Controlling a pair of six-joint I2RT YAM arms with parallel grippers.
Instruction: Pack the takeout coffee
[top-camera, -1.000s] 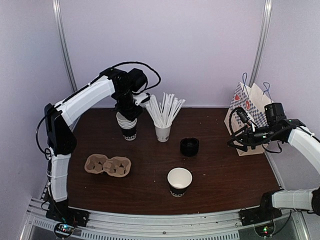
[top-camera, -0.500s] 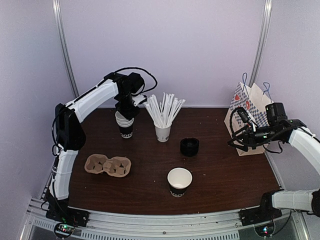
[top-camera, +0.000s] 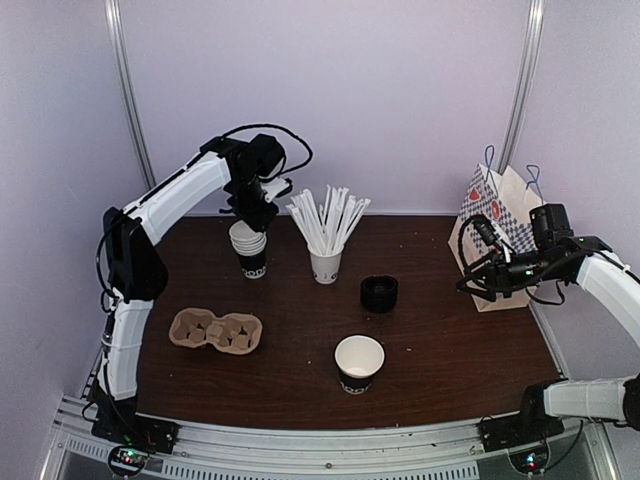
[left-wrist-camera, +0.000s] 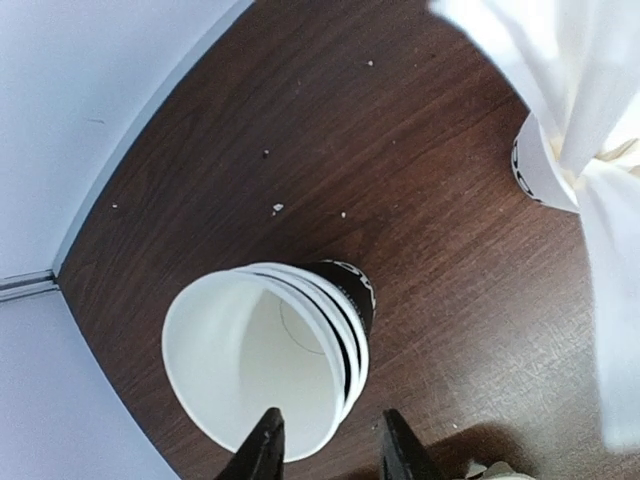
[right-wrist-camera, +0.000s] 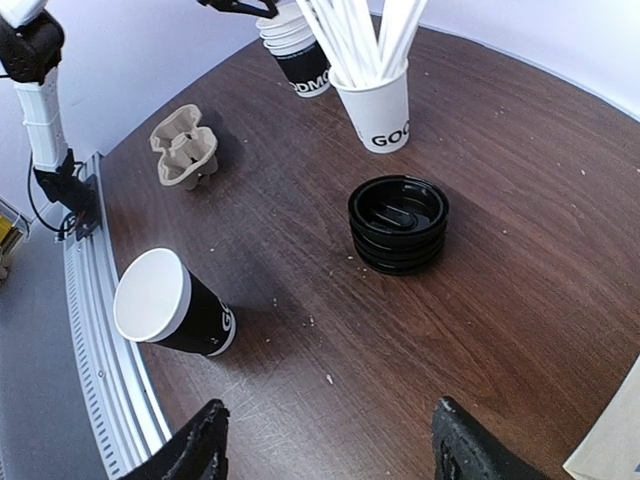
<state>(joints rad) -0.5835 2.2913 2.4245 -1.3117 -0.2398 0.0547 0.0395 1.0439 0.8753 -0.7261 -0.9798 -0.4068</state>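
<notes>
So the coffee cup (top-camera: 359, 362) is standing open-topped at the near middle of the table (top-camera: 450, 350), on its own. The black lid stack (top-camera: 379, 293) is just behind it, and the straw cup (top-camera: 325, 265) is farther back. My left pincer (left-wrist-camera: 328, 450) hovers over the cup stack (left-wrist-camera: 265, 365) at far left, only slightly parted, gripping nothing. My right pincer (right-wrist-camera: 325, 448) is spread wide and empty, beside the paper bag (top-camera: 505, 215) on the right.

Plain pale walls (top-camera: 400, 100) stand around a dark brown wood-grain counter (top-camera: 450, 340). A slim metal post (top-camera: 125, 100) rises at each back corner. A metal rail (top-camera: 330, 440) runs along the near edge.
</notes>
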